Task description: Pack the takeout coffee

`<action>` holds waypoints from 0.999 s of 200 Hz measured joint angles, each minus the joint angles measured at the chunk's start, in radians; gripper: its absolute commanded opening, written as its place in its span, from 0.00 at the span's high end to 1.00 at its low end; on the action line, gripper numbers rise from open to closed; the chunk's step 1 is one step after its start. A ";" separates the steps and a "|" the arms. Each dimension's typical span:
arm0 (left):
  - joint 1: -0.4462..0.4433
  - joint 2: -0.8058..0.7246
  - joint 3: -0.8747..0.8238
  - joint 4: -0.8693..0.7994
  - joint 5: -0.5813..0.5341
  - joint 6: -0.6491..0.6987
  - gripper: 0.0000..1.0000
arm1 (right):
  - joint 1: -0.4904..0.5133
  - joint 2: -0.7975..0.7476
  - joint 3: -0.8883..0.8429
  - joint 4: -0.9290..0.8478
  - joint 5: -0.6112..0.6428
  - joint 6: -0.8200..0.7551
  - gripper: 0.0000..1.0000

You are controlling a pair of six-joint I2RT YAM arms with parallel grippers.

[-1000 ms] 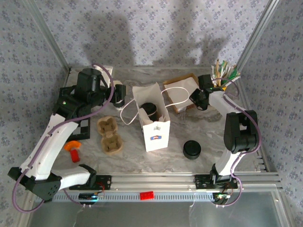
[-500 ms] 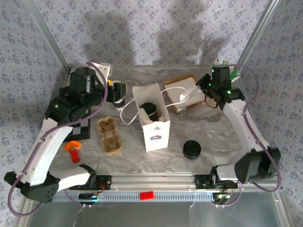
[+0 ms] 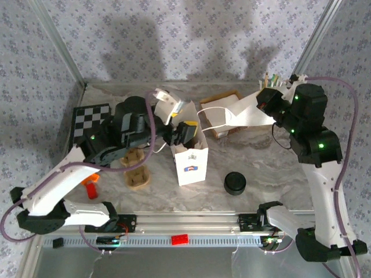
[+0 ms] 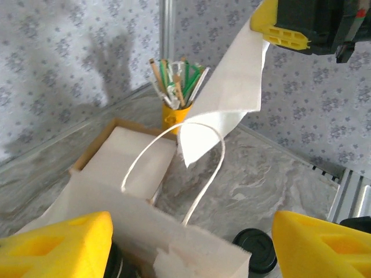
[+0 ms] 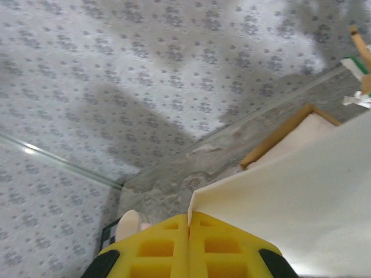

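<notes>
A white paper bag (image 3: pixel 190 159) stands open mid-table. My left gripper (image 3: pixel 184 132) hovers over its mouth, open, with its yellow fingers (image 4: pixel 55 249) on either side of the bag's top edge (image 4: pixel 191 249). Just inside the bag a sliver of black lid (image 4: pixel 115 263) shows, which I take for the takeout coffee; the rest of it is hidden. My right gripper (image 3: pixel 264 105) is raised at the back right, shut on a white napkin (image 3: pixel 240 113) that hangs over the napkin box. The napkin's corner (image 5: pixel 278 197) is pinched between the shut yellow jaws (image 5: pixel 188 217).
A brown box of napkins (image 3: pixel 223 113) sits behind the bag. A yellow cup of stirrers (image 4: pixel 174 107) stands in the back right corner. A low stack of black lids (image 3: pixel 235 182) lies right of the bag, pulp trays (image 3: pixel 137 174) to its left. A checkerboard (image 3: pixel 87 116) and an orange piece (image 3: pixel 90 186) lie far left.
My left arm swung from the back left to above the bag and its jaws widened a little. My right arm rose and moved right, drawing the napkin up out of the box.
</notes>
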 measured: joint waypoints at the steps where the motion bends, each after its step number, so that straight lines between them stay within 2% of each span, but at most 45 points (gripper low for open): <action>1: 0.000 0.002 0.000 0.002 0.001 0.002 0.26 | 0.000 0.000 0.002 0.000 -0.002 0.000 1.00; 49: -0.004 0.111 0.025 0.089 0.078 0.047 0.24 | 0.011 0.002 0.146 -0.020 -0.108 -0.014 1.00; 90: -0.004 0.186 0.050 0.164 0.113 0.107 0.23 | 0.031 0.014 0.180 0.025 -0.212 0.000 1.00; 120: -0.003 0.208 0.050 0.217 0.112 0.146 0.25 | 0.032 0.047 0.225 0.052 -0.283 0.024 1.00; 200: 0.040 0.215 0.019 0.412 0.135 0.171 0.27 | 0.032 0.101 0.374 0.077 -0.370 0.077 1.00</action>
